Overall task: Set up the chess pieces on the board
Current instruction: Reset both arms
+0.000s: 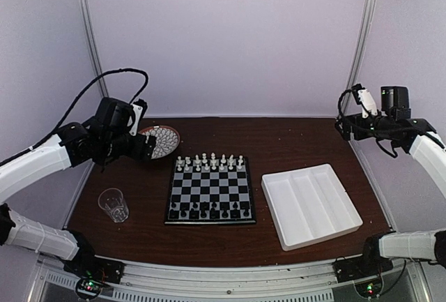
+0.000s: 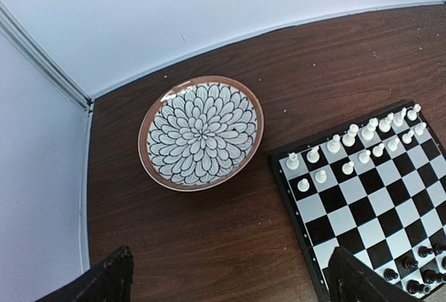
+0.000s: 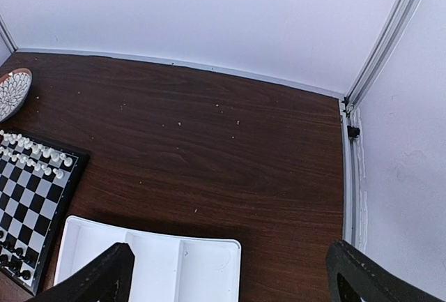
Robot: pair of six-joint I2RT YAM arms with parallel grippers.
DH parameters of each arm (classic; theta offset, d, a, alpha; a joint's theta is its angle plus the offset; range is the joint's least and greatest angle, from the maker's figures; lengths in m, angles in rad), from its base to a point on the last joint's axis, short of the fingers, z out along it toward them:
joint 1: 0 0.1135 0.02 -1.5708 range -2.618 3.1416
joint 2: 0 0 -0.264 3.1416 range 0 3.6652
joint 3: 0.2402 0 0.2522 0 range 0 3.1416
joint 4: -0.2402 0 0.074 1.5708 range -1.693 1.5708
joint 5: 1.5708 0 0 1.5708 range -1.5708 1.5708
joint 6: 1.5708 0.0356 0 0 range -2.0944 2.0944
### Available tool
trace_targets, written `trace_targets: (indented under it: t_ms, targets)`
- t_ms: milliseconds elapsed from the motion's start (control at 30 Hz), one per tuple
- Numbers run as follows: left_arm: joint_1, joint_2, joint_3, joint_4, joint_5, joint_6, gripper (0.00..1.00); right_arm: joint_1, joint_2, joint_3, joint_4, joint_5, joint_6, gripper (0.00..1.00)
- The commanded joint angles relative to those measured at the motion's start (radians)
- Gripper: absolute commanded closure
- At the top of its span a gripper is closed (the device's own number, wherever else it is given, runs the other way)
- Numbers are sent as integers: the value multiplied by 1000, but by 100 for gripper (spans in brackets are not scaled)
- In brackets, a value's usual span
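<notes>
The board (image 1: 210,190) lies at the table's middle. White chess pieces (image 1: 209,162) fill its two far rows and black chess pieces (image 1: 209,210) its two near rows. In the left wrist view the board (image 2: 369,208) shows at the right, with white pieces (image 2: 348,150) and some black ones (image 2: 418,274). My left gripper (image 1: 144,146) hangs open above the table near the plate, fingers (image 2: 104,282) wide, holding nothing. My right gripper (image 1: 346,126) is raised at the far right, open and empty, over the tray's far corner and bare table (image 3: 230,277).
A round patterned plate (image 1: 162,141) sits empty at the back left, left of the board. A clear glass (image 1: 113,204) stands near the front left. A white compartmented tray (image 1: 310,204) lies right of the board. White walls close the back and sides.
</notes>
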Motion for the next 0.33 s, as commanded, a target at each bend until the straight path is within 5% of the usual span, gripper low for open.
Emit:
trace_targets:
  t_ms: [0, 300]
  targets:
    - [7, -39, -5, 26, 12, 0, 2, -13, -8, 13, 12, -11, 25, 0]
    - [7, -44, -7, 12, 19, -10, 3, -27, 3, 24, 6, -78, 20, 1]
